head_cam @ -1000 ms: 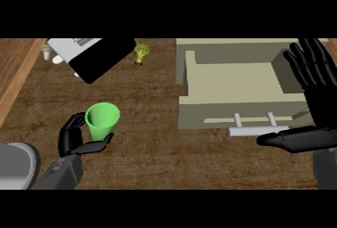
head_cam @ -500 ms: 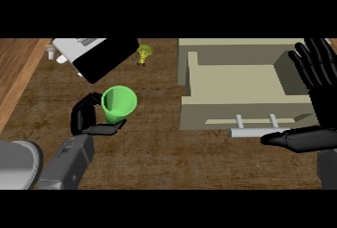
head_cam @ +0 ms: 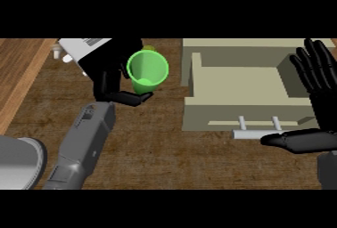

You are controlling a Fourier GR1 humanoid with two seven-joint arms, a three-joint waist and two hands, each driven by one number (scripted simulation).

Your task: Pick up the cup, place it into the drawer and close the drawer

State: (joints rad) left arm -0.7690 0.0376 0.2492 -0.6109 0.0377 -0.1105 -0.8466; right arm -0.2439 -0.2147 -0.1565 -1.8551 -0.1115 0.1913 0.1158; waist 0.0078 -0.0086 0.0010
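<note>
A bright green cup [head_cam: 147, 70] is held off the counter, its mouth tilted toward me, with my left hand [head_cam: 118, 89] curled round its lower part. It hangs left of the open beige drawer [head_cam: 240, 107], whose tray shows nothing inside and whose front carries a pale bar handle [head_cam: 256, 132]. My right hand [head_cam: 316, 102] stands open at the right edge, fingers up over the drawer's right side and thumb just right of the handle.
A dark box with a white label [head_cam: 89, 51] lies behind the cup at the upper left. A grey round object [head_cam: 16, 162] sits at the lower left corner. A lighter wooden strip [head_cam: 20, 75] runs down the left.
My left hand has lifted the green cup and carried it up and to the right, toward the drawer. The right hand has stayed put.
</note>
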